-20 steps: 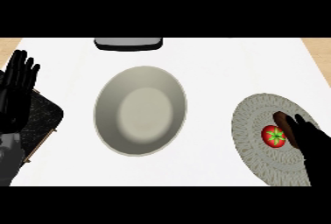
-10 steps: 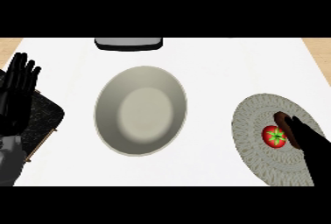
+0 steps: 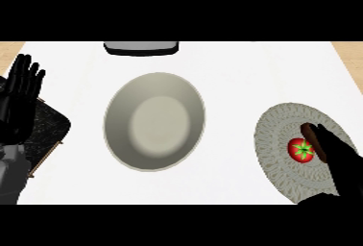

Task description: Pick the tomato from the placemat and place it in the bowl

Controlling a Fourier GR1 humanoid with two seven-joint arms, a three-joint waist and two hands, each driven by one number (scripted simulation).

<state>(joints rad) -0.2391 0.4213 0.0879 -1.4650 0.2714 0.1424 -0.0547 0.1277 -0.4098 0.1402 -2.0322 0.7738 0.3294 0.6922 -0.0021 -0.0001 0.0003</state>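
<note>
A red tomato [image 3: 300, 150] with a green stem lies on a round woven grey placemat [image 3: 284, 125] at the right. My right hand [image 3: 337, 153] comes in from the lower right, its straight fingers lying right beside the tomato on its right side; I cannot tell whether they touch it. A large beige bowl [image 3: 154, 121] stands in the middle of the white counter, with nothing inside. My left hand [image 3: 20, 98] rests open at the left edge, fingers up.
A dark speckled board [image 3: 51, 126] lies under the left hand at the left edge. A grey tray-like object [image 3: 140, 47] sits at the counter's far edge, above the bowl.
</note>
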